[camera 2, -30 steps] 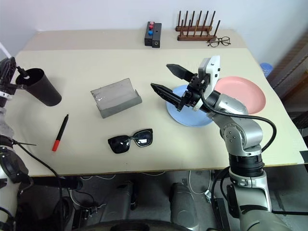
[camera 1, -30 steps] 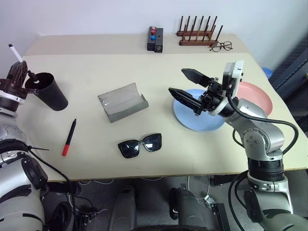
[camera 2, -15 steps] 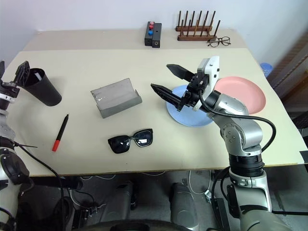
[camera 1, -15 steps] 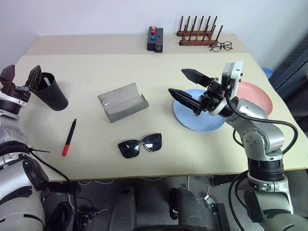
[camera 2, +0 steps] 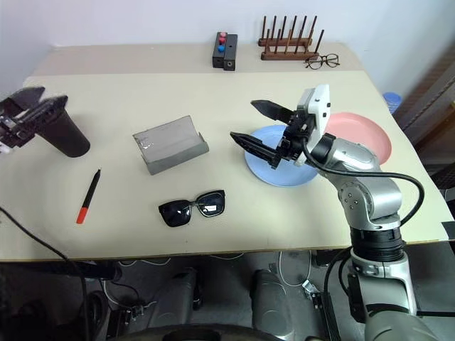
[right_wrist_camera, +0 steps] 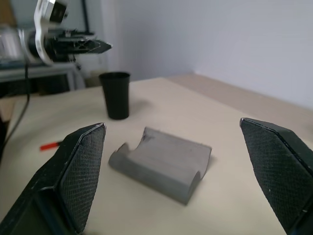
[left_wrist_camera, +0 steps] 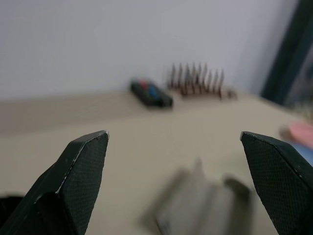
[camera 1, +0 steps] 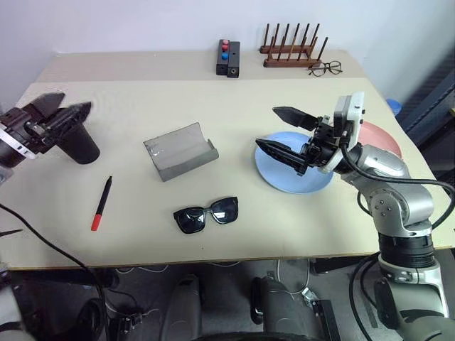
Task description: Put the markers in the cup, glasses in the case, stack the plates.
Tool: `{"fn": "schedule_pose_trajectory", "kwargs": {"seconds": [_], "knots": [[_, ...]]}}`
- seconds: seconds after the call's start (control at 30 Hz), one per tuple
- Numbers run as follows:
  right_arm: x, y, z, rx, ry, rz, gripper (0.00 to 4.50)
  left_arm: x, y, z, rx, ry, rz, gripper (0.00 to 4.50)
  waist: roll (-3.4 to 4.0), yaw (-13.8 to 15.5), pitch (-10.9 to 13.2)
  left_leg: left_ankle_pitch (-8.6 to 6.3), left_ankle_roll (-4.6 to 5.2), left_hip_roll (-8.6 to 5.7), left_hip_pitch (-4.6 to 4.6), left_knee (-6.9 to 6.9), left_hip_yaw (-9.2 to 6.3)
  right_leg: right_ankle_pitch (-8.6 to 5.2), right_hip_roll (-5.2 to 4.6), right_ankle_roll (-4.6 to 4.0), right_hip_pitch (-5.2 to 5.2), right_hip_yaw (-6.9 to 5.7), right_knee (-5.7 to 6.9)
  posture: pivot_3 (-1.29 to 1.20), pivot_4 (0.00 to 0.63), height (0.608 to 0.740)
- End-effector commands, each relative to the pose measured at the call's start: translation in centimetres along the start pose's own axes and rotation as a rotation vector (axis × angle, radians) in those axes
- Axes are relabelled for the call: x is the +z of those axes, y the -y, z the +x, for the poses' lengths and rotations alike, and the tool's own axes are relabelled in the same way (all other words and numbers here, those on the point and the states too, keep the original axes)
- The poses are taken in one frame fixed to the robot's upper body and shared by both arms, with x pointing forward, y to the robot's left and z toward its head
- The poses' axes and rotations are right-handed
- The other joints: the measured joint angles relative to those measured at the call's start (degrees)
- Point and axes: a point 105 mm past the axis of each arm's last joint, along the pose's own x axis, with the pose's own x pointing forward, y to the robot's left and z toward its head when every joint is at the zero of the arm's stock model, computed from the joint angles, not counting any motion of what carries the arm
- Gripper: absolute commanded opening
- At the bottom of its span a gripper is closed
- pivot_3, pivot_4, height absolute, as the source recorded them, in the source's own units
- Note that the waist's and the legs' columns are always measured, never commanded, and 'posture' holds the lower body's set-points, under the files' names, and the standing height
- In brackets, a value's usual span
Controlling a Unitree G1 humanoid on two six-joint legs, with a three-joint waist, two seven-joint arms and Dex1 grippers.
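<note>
Two pincers, both spread wide, empty: left gripper [camera 1: 62, 114] just above black cup [camera 1: 78, 144]; right gripper [camera 1: 284, 132] over blue plate [camera 1: 281, 177], sunglasses [camera 1: 207, 214] and marker [camera 1: 101, 203] below-left.

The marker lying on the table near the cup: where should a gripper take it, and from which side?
Probably at mid-shaft, from straight above, fingers closing across its width. The marker lies flat on the table with bare surface on both sides, its red end toward the robot and its black end toward the cup. The left gripper, open by the cup, is the nearer one.
</note>
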Motion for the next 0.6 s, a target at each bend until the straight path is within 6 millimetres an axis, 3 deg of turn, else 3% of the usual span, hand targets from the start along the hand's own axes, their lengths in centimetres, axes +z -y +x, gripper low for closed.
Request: {"fn": "schedule_pose_trajectory", "kwargs": {"seconds": [0.03, 0.17, 0.37, 0.6], "knots": [[0.3, -0.1, -1.0, 0.066, -0.039, -0.010, 4.50, -0.7, 0.7, -0.2, 0.087, -0.110, -0.032, 4.48, 0.01, 0.1, 0.0, 0.00, 0.00, 0.00, 0.02, -0.02, 0.00, -0.02, 0.00, -0.03, 0.02, 0.00, -0.02, 0.00, 0.150, 0.740], [0.1, 0.3, -1.9, 0.102, -0.090, 0.008, 4.50, -2.4, 0.3, -0.5, 0.229, -0.213, -0.099, 4.48, -0.04, 0.1, 0.0, 0.00, 0.00, 0.00, 0.01, 0.00, 0.00, -0.02, 0.00, -0.03, 0.03, 0.00, -0.05, 0.00, 0.150, 0.740], [-0.1, 0.4, -2.0, 0.122, -0.112, -0.027, 4.50, -8.3, -0.2, -1.5, 0.399, -0.428, -0.270, 4.48, -0.02, 0.1, 0.0, 0.00, 0.00, -0.01, 0.04, -0.03, 0.02, 0.07, 0.01, 0.13, 0.02, 0.02, -0.02, 0.00, 0.150, 0.740], [-0.4, 0.0, -1.8, 0.126, -0.105, -0.019, 4.50, -11.1, 0.3, -1.1, 0.447, -0.564, -0.361, 4.48, -0.19, 0.7, 0.0, 0.01, -0.02, -0.03, 0.02, 0.04, -0.01, 0.06, 0.02, 0.12, 0.05, 0.02, -0.01, 0.00, 0.150, 0.740]]}}
